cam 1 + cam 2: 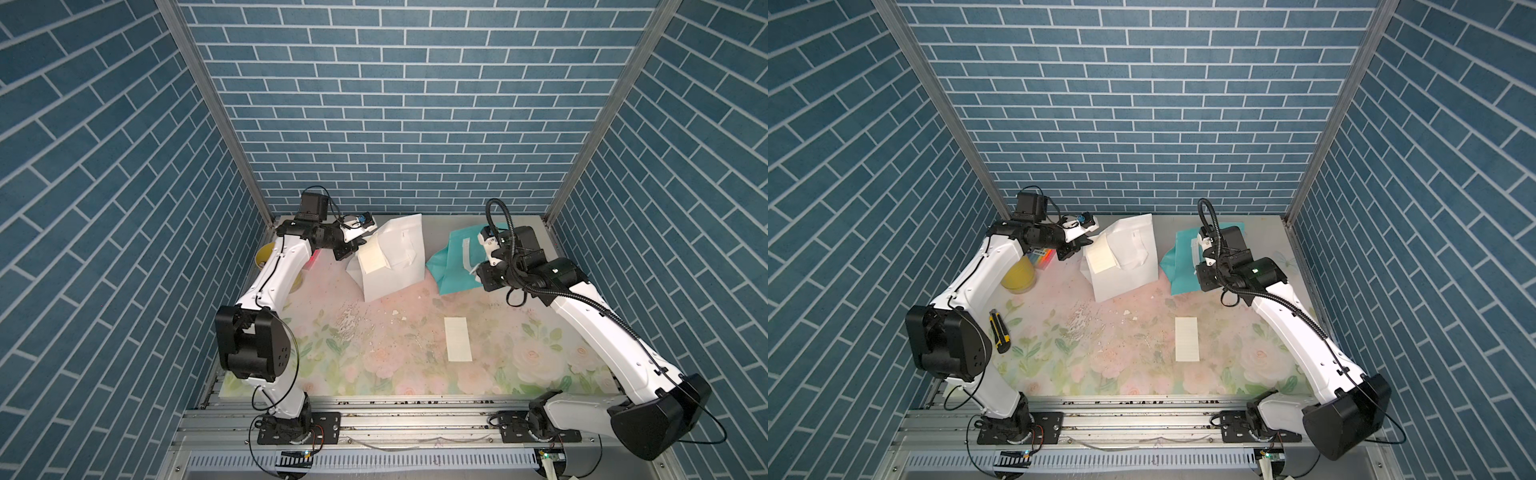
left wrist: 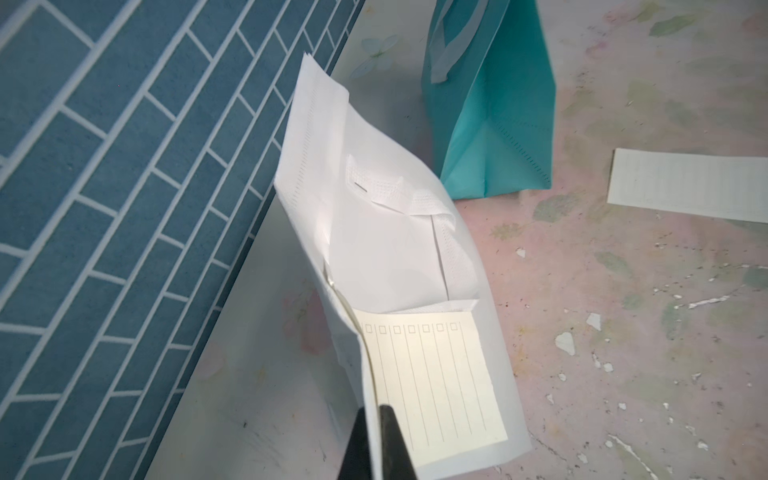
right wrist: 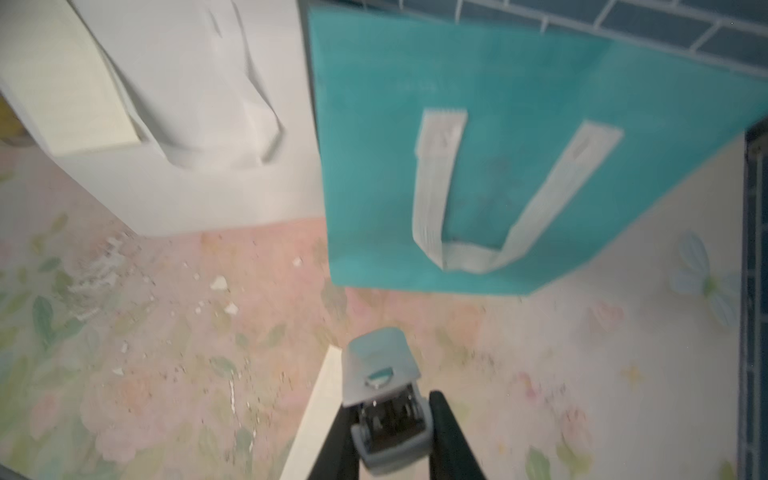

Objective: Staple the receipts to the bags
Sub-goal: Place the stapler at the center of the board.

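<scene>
The white bag (image 1: 395,266) (image 1: 1125,270) lies at the back middle with its left edge lifted. A lined cream receipt (image 1: 372,257) (image 2: 432,386) rests flat against that raised flap. My left gripper (image 2: 376,415) (image 1: 352,251) is shut, pinching the flap's edge and the receipt together. The teal bag (image 1: 453,266) (image 3: 498,83) stands upright to the right, white handle hanging down. My right gripper (image 3: 388,419) is shut on a small white stapler (image 3: 382,399) and hovers above the mat near the teal bag's near edge. A second receipt (image 1: 458,338) (image 3: 316,415) lies loose on the mat.
A yellow cup (image 1: 1017,276) and a pack of coloured markers (image 1: 1044,257) stand behind my left arm. Beside the left elbow lies a yellow-black box cutter (image 1: 999,330). The brick back wall (image 1: 395,124) rises just behind both bags. White flakes dot the floral mat (image 1: 374,353).
</scene>
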